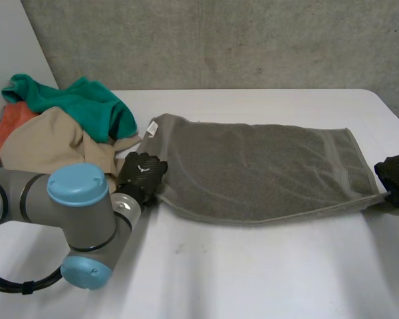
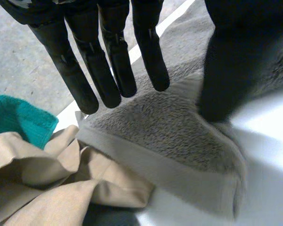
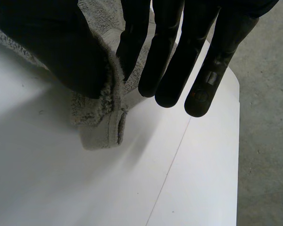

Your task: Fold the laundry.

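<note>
Grey towel lies spread flat on the white table, its long axis running across in front of the robot and its surface largely smooth. A small white label sits at its far left corner. Left hand is stationed at the towel's near left corner, its arm reaching in from beyond the towel's left end. In the left wrist view, the fingers are straight and slightly spread, held over the towel's hemmed end band. The thumb stands well apart from them, tip down on the pile just inside that corner. No cloth is gathered between them, so this hand grips nothing. Right hand is at the towel's near right corner, which is drawn out to a point toward it. In the right wrist view, the fingers are straight and close together, with the thumb brought in beside them. A ridge of towel stands up between thumb and nearest finger, so the corner is pinched there, its tip protruding past the thumb. Off the towel's left end sits a heap of other laundry: a green cloth uppermost, a beige cloth touching the towel's left edge, and an orange cloth furthest from the towel.
</note>
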You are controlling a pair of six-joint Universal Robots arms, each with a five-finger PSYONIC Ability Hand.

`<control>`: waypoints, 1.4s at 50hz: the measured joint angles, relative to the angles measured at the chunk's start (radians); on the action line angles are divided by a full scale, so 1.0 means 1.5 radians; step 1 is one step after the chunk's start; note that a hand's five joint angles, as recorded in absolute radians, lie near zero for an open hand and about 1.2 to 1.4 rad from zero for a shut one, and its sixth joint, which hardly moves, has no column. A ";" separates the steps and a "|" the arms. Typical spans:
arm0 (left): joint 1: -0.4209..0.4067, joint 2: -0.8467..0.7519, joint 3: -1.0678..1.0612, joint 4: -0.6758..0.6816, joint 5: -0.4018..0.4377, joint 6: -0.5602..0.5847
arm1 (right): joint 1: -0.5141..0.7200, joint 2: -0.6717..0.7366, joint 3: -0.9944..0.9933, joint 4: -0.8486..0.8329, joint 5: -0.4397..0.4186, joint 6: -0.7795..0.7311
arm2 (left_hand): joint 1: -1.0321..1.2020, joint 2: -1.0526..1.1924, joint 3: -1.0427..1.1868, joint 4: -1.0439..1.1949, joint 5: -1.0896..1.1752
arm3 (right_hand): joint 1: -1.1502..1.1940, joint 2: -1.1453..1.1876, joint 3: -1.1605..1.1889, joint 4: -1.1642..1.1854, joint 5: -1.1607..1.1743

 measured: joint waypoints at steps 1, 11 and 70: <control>0.002 -0.006 0.007 0.000 -0.008 0.000 | 0.000 0.001 0.000 0.000 0.000 0.000 | 0.000 0.000 0.000 0.000 0.000 | 0.000 0.000 0.000 0.000 0.000; -0.004 0.038 -0.026 -0.061 -0.037 0.042 | -0.003 -0.009 0.005 0.038 0.004 -0.031 | 0.250 0.296 0.298 0.303 0.280 | 0.000 0.000 0.000 0.000 0.000; -0.030 -0.152 0.285 0.197 0.006 0.319 | 0.112 0.177 -0.298 -0.125 0.146 -0.071 | -0.380 -0.363 -0.353 -0.359 -0.342 | -0.524 -0.638 -0.648 -0.638 -0.622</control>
